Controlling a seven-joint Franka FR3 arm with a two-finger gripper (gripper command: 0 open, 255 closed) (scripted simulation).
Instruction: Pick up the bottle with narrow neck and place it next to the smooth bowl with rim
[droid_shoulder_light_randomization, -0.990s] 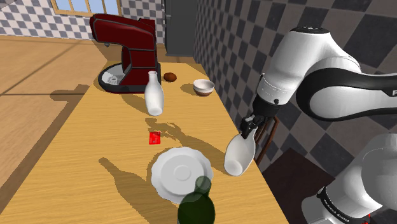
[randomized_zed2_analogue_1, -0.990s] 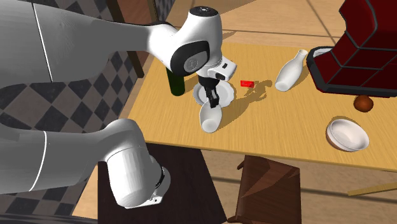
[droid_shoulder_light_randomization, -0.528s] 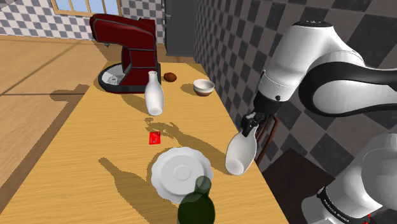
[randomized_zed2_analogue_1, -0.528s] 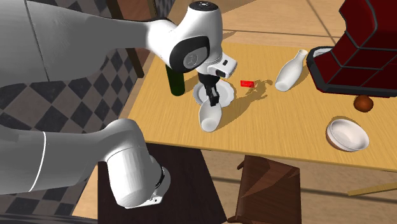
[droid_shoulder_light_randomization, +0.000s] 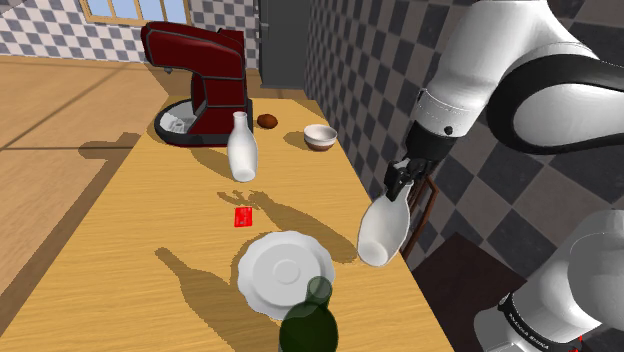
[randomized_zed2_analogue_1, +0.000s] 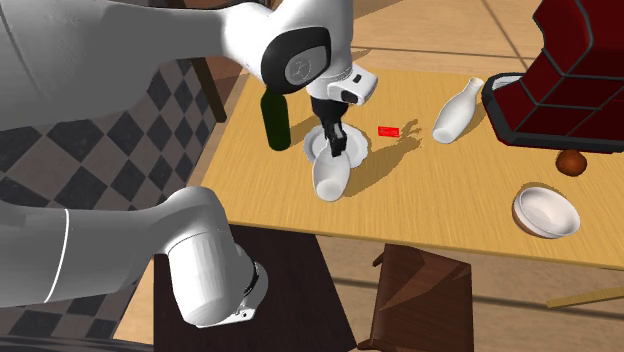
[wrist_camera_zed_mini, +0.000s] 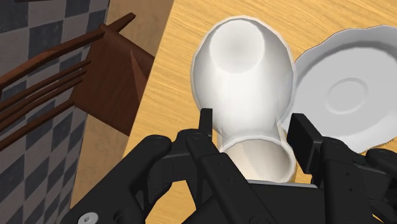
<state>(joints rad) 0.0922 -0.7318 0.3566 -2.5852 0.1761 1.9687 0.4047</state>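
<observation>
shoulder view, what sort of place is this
Most likely a home kitchen: a red countertop machine, a white plate and small bowl sit on a wooden table beside a checkered wall. The hand holds a white bottle.

1. a grey checkered wall (droid_shoulder_light_randomization: 350, 70) runs beside the wooden worktop (droid_shoulder_light_randomization: 130, 260).
2. a window (droid_shoulder_light_randomization: 125, 8) sits at the far end, above a wooden floor (droid_shoulder_light_randomization: 50, 100).
3. a dark wooden chair (randomized_zed2_analogue_1: 420, 295) stands just beside the worktop's edge.
</observation>
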